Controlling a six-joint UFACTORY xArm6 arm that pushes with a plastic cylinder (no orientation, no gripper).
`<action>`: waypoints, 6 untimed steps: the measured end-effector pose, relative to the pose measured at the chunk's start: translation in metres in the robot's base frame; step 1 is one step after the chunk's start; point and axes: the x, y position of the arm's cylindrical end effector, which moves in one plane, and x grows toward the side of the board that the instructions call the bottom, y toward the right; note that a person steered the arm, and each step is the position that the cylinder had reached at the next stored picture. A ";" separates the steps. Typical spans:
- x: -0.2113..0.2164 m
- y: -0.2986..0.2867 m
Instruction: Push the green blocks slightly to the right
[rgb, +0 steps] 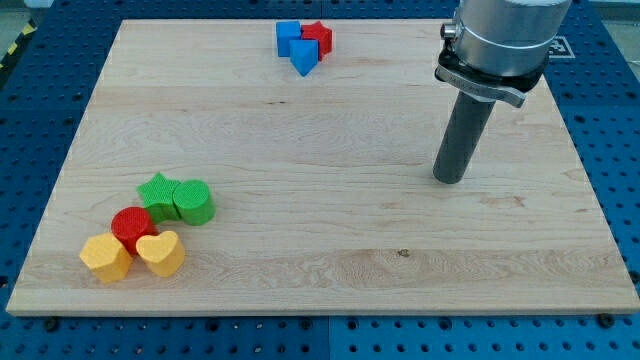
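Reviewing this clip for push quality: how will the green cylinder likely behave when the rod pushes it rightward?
The green cylinder stands squat on its flat end, so it will probably slide rather than tip. Its round side may let it slip off my tip if hit off-centre. The green star touches its left side, so a push from the view's left would likely move both.

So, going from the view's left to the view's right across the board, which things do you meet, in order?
Yellow block → red round block → green round block → blue blocks → red block → my tip. The yellow heart and the green star overlap their neighbours, so I leave them out.
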 end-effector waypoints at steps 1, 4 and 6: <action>-0.001 -0.012; -0.037 -0.294; 0.008 -0.417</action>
